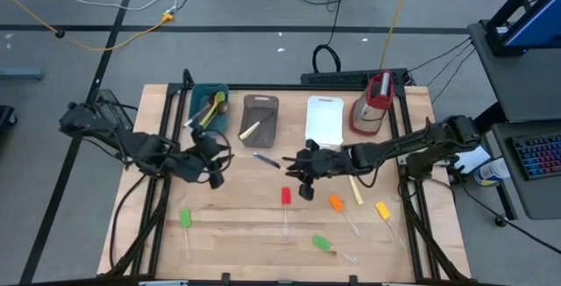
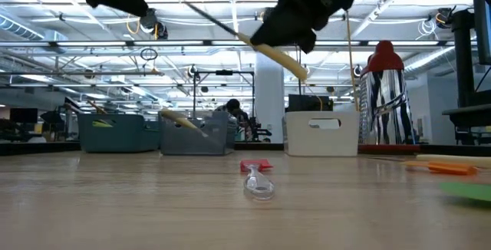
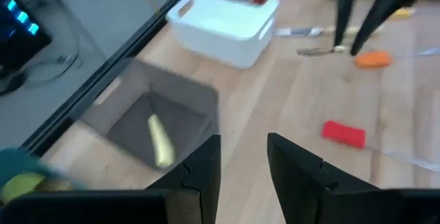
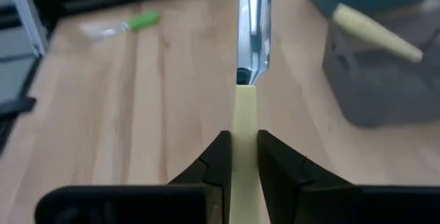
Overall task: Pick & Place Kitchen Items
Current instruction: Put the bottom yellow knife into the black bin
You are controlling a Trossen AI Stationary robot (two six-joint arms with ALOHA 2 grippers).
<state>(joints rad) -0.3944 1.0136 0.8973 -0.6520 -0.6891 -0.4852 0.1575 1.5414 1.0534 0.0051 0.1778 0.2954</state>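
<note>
The right gripper (image 4: 239,157) is clamped on a knife (image 4: 249,59) by its pale handle, blade pointing ahead toward the grey tub (image 4: 385,80); in the low view the knife (image 2: 253,41) hangs tilted and well above the table. The grip sits on the handle alone, so the long blade can swing or slip between the fingers, and a tilt like this could catch the tub's rim or send the knife down beside the tub rather than into it. The grey tub (image 1: 260,117) already holds one pale-handled knife (image 1: 250,130), which a careless drop might strike. The left gripper (image 3: 242,159) hovers near the same tub with its fingers narrowly parted and nothing between them; both arms are close together over the table's middle, so a reach by either risks a bump. On the wooden table (image 1: 237,233) lie the loose items: a red spatula (image 1: 286,196), an orange one (image 1: 337,203), a yellow one (image 1: 383,209), two green ones (image 1: 185,218) (image 1: 323,244) and another pale knife (image 1: 356,189). At the far edge stand a teal tub (image 1: 209,102), a white tub (image 1: 324,119) and a red-and-clear jug (image 1: 372,106). Beyond is an open hall with ceiling trusses and strip lights, and a person sits far back behind the tubs.
</note>
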